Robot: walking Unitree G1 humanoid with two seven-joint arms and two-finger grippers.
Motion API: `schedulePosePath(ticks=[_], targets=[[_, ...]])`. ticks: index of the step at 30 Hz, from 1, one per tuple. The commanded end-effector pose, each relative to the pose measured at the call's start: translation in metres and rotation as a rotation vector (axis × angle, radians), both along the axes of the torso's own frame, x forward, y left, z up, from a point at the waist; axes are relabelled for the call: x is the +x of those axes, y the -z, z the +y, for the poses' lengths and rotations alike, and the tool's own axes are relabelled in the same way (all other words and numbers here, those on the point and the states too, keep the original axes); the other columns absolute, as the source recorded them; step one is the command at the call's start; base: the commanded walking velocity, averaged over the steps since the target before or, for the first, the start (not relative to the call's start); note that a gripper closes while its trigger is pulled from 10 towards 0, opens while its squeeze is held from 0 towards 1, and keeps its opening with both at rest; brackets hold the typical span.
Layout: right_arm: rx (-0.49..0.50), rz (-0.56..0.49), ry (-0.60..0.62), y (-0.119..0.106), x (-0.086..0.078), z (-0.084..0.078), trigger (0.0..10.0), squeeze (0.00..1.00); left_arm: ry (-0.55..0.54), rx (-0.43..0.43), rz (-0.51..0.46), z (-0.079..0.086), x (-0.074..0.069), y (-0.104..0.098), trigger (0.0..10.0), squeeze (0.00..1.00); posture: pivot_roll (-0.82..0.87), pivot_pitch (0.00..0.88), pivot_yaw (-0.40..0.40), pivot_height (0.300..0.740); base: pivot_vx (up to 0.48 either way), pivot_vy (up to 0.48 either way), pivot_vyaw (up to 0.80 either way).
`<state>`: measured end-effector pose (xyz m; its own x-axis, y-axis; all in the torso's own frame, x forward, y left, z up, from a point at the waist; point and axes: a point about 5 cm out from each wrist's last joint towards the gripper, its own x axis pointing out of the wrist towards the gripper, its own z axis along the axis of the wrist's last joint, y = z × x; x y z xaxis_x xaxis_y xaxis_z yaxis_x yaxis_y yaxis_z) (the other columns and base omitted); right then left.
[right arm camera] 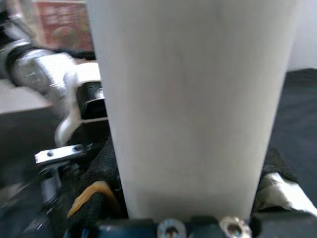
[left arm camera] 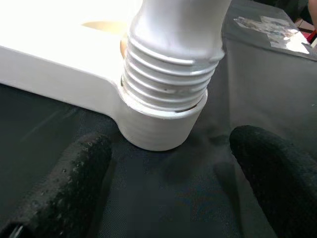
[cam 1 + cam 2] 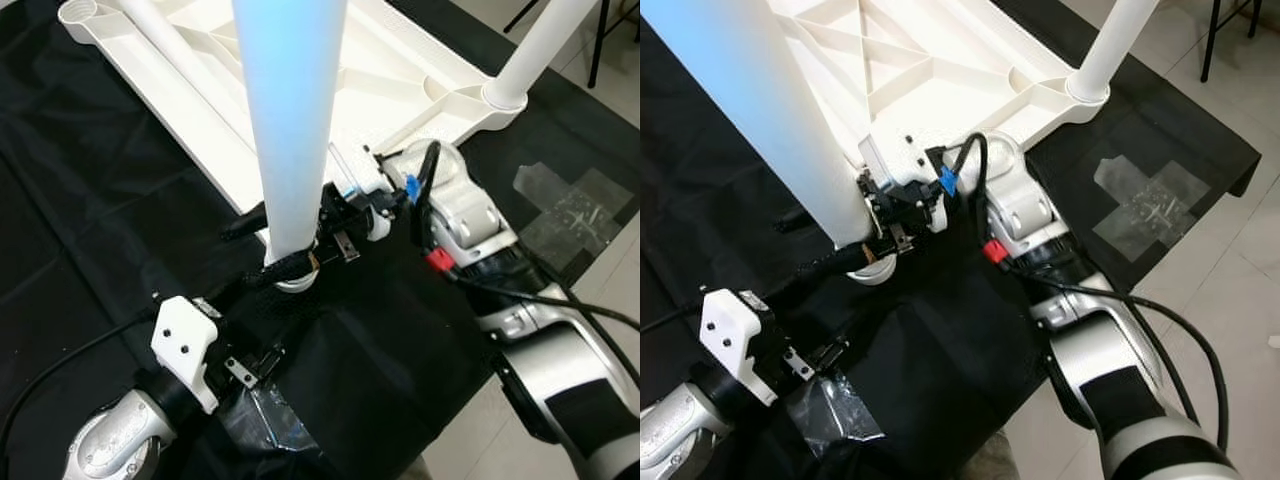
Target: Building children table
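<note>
Around table leg [image 3: 290, 130], right end effector [image 3: 300, 262].

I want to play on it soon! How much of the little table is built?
One leg already stands in its far corner socket of the upside-down tabletop. Right now the right gripper grips a second leg at the near corner; its threads aren't fully in. The left gripper waits open nearby. Another leg lies loose on the tabletop.
</note>
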<state>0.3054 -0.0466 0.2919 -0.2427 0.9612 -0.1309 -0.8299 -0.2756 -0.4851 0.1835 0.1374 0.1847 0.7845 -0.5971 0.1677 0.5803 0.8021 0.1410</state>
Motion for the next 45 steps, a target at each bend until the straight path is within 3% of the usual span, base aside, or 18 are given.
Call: schedulePosePath(ticks=[1,9,10,12,14,16,17,22,39,41,43,45], targets=[[-0.05,0.082,0.141,0.027,0.004,-0.002,10.0,0.0,0.009,0.007,0.029,-0.002,-0.004,0.005,10.0,0.0,0.01,0.462,-0.034,0.74,0.0,0.0,0.0],[0.067,0.151,0.332,0.044,-0.012,0.015,10.0,0.0,0.01,0.008,0.028,-0.002,-0.003,0.005,10.0,0.0,0.01,0.464,-0.043,0.74,0.0,0.0,0.0],[0.103,0.181,0.417,0.052,-0.019,0.027,10.0,0.0,0.009,0.01,0.027,-0.001,-0.003,0.005,10.0,0.0,0.0,0.462,-0.046,0.74,0.0,0.0,0.0],[0.103,0.181,0.417,0.052,-0.019,0.027,10.0,0.0,0.009,0.01,0.027,-0.001,-0.003,0.005,10.0,0.0,0.0,0.462,-0.046,0.74,0.0,0.0,0.0],[0.124,0.227,0.582,0.07,-0.032,0.046,10.0,0.0,0.007,0.013,0.024,-0.001,-0.002,0.005,10.0,0.0,0.0,0.455,-0.046,0.74,0.0,0.0,0.0],[0.124,0.227,0.582,0.07,-0.032,0.046,10.0,0.0,0.007,0.013,0.024,-0.001,-0.002,0.005,10.0,0.0,0.0,0.455,-0.046,0.74,0.0,0.0,0.0],[0.122,0.215,0.691,0.075,-0.036,0.051,10.0,0.0,0.005,0.017,0.02,-0.001,-0.001,0.006,10.0,0.0,0.0,0.45,-0.047,0.74,0.0,0.0,0.0],[0.123,0.186,0.781,0.074,-0.036,0.049,10.0,0.0,-0.001,0.019,0.015,0.0,-0.001,0.006,10.0,0.0,0.0,0.447,-0.05,0.74,0.0,0.0,0.0],[0.129,0.178,0.85,0.075,-0.041,0.051,10.0,0.0,-0.098,-0.007,-0.043,0.019,0.012,-0.007,10.0,0.0,0.01,0.403,-0.052,0.74,0.0,0.0,0.0],[0.122,0.183,0.845,0.077,-0.043,0.052,10.0,0.0,-0.166,-0.068,-0.113,0.034,0.022,-0.029,10.0,0.0,0.01,0.392,-0.055,0.74,0.0,0.0,0.0],[0.122,0.183,0.845,0.077,-0.043,0.052,10.0,0.0,-0.166,-0.068,-0.113,0.034,0.022,-0.029,10.0,0.0,0.01,0.392,-0.055,0.74,0.0,0.0,0.0],[0.116,0.185,0.842,0.079,-0.044,0.052,10.0,0.0,-0.218,-0.135,-0.192,0.05,0.029,-0.054,10.0,0.0,0.02,0.386,-0.058,0.74,0.0,0.0,0.0]])
